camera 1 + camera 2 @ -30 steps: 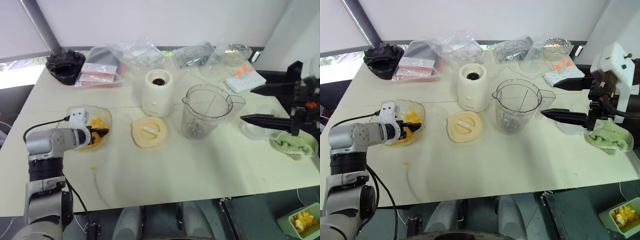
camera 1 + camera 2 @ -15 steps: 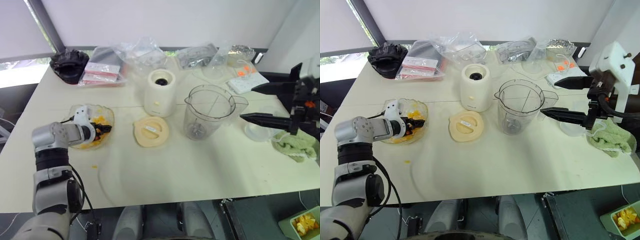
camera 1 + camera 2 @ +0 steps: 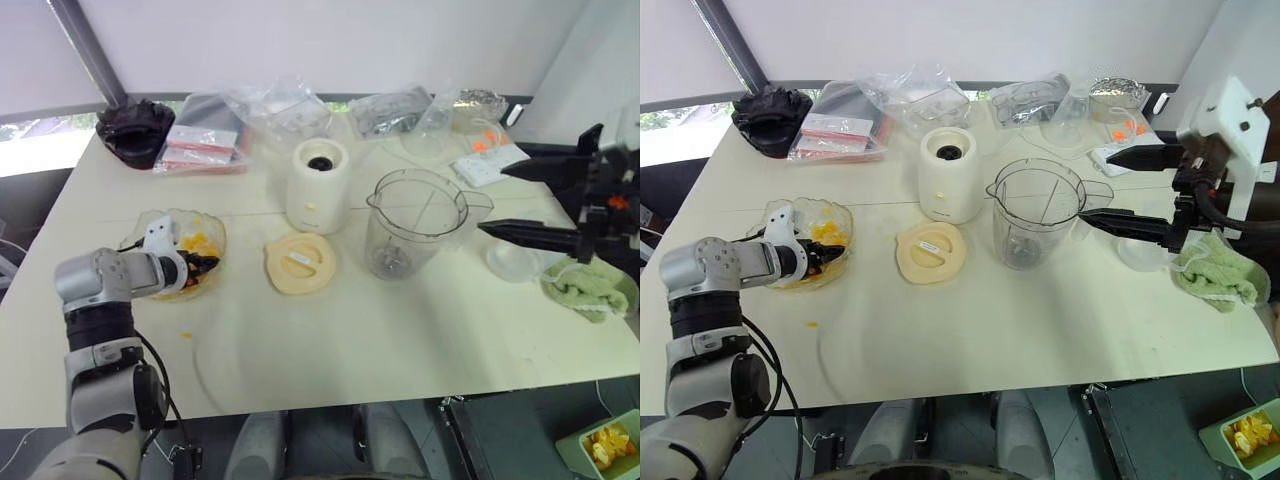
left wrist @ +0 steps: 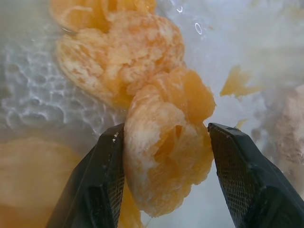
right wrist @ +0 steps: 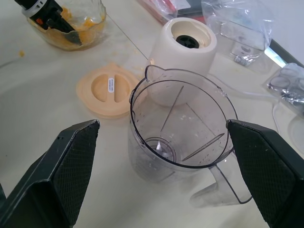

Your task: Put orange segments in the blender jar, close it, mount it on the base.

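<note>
1. Left gripper (image 4: 164, 180) sits inside the glass bowl (image 3: 150, 225), its two black fingers (image 4: 107, 183) pinched on one of the orange segments (image 4: 166, 161). The piece bulges between the pads, so the hold looks full, not a tip grip.
2. Remaining segments lie heaped in the bowl, touching the held one. One stray bit (image 3: 186, 334) lies on the table (image 3: 350, 350) just in front of the bowl.
3. Blender jar (image 3: 415, 225) stands upright, open and seemingly empty, well to the right of the bowl. Flat cream lid (image 3: 300, 263) lies between bowl and jar; the base (image 3: 318, 186) stands behind the lid, beside the jar.
4. Right gripper (image 5: 164, 168) hangs near the jar with fingers spread wide, holding nothing, one finger to each side of the jar's mouth.
5. Judgement, step in hand: lifting the first segment out for the carry to the jar.
6. To do it well: lift straight up until clear of the bowl rim, so the neighbouring piece peels off rather than dragging out.
7. Keep squeeze gentle; the fruit looks soft and wet, likely to tear or slip.
8. Carry over the lid, not around; release only once above the jar mouth.
</note>
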